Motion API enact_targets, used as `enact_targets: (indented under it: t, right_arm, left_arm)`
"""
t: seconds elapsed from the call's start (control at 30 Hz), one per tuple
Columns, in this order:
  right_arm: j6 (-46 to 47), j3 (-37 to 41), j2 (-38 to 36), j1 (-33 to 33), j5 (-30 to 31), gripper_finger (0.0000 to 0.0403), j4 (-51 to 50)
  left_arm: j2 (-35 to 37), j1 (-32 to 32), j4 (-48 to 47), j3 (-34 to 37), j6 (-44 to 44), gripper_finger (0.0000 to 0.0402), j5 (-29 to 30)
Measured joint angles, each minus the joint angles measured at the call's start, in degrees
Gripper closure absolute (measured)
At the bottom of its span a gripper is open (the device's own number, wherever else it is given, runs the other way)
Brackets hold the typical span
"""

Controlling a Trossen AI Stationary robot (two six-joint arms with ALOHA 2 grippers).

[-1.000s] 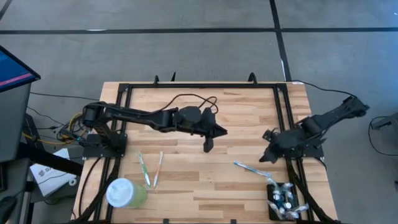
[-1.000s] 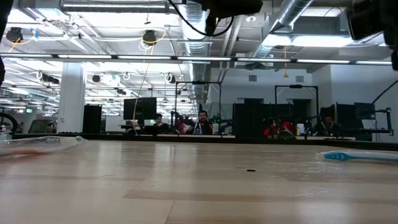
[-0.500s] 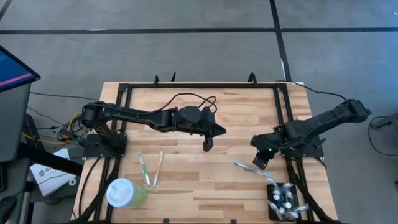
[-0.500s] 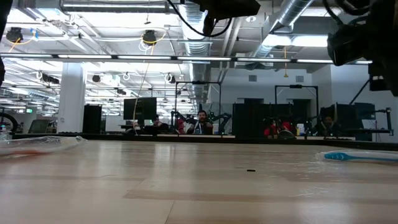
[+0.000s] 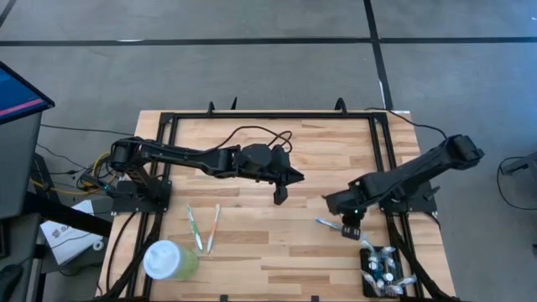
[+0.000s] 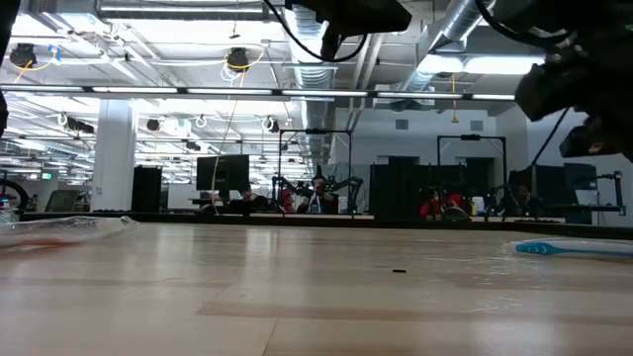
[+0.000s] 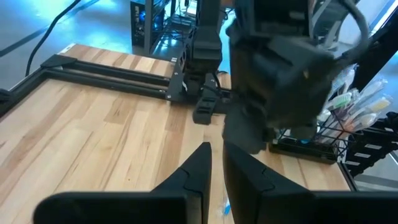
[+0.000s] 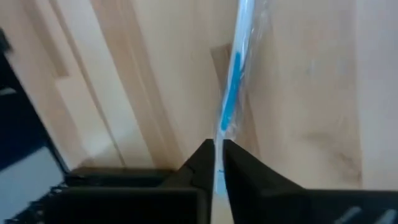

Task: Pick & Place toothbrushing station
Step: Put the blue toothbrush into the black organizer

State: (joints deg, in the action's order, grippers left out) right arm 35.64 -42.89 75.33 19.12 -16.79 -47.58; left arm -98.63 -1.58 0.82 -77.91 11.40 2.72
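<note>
Looking straight down on the wooden table (image 5: 252, 168), you have the toothbrushing station (image 5: 379, 270) at the lower right corner of the frame. It is a small black wire holder with several wrapped toothbrushes standing in it, and neither arm touches it. The left wrist view shows the same station (image 7: 311, 148) at the right of that frame, behind the other arm.

Your right gripper (image 5: 351, 226) hangs just above and to the left of the station, over the near end of a blue toothbrush in a clear wrapper (image 5: 330, 223). In its wrist view the fingers (image 8: 199, 165) are drawn almost together with only a thin slit between them. They grasp nothing, and the blue toothbrush (image 8: 233, 93) lies on the wood beyond their tips.

Your left gripper (image 5: 280, 195) waits over the middle of the table, its fingers (image 7: 196, 171) nearly closed on nothing.

At the lower left sit a pale green cup with a white lid (image 5: 168, 260) and, just above it, two more toothbrushes (image 5: 194, 228) side by side. A white box (image 5: 63, 235) off the table's left edge carries dark print that is too small to read.
</note>
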Motion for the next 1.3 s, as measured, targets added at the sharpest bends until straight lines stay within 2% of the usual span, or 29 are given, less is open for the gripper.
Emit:
enact_targets:
  t: [0.13,0.37,0.5,0.63,0.87,1.1,1.3]
  right_arm:
    - [0.2,0.0,2.6,1.9,-0.1,0.032,0.2]
    - [0.3,0.0,5.5,4.0,1.0,0.019,0.5]
    - [1.3,0.0,6.8,4.1,4.4,0.0148,1.4]
    - [1.8,0.0,8.2,4.1,6.4,0.0141,2.0]
    - [2.5,0.0,10.3,6.4,4.9,0.0147,3.6]
    - [2.2,0.1,10.3,7.1,6.9,0.0148,4.9]
    - [4.2,3.2,10.2,7.2,5.7,0.0148,9.7]
  left_arm:
    - [0.0,0.0,-0.9,0.0,0.0,0.0367,0.0]
    - [0.0,0.0,-3.7,0.0,-0.4,0.0367,0.1]
    - [0.0,0.0,-3.6,0.0,-0.6,0.0367,0.1]
    - [0.0,0.0,-3.6,0.0,-0.7,0.0367,0.1]
    - [0.0,0.0,-3.6,0.0,-0.6,0.0367,0.3]
    - [0.0,0.0,-3.8,0.0,-0.6,0.0367,0.3]
    - [0.0,0.0,-3.8,0.0,-0.6,0.0367,0.3]
